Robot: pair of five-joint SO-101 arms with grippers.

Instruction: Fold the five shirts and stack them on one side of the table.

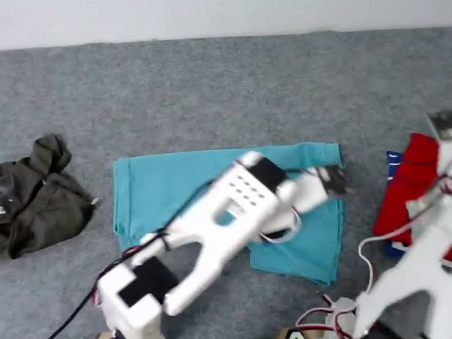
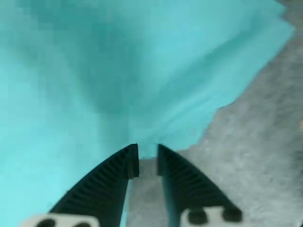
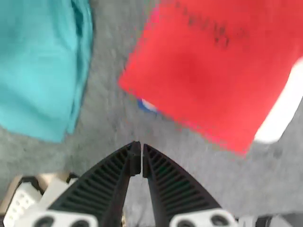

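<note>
Folding job: the teal shirt [image 1: 174, 187] lay spread in the middle of the grey table [image 1: 222, 79].
Left gripper [image 2: 147, 158]: it hung at that shirt's edge, jaws a little apart, with nothing in them.
Right gripper [image 3: 141, 158]: it hung between the teal shirt and the red shirt [image 3: 213, 71], jaws pressed together on nothing.
Other shirts: the red shirt lay on a blue shirt [image 1: 392, 162] at the right side; a dark green shirt [image 1: 32, 197] sat bunched at the left.
Feel: the teal shirt looked soft, light and floppy, so it would likely sag.
Best hold: probably a pinch on a corner, taking all layers.
</note>
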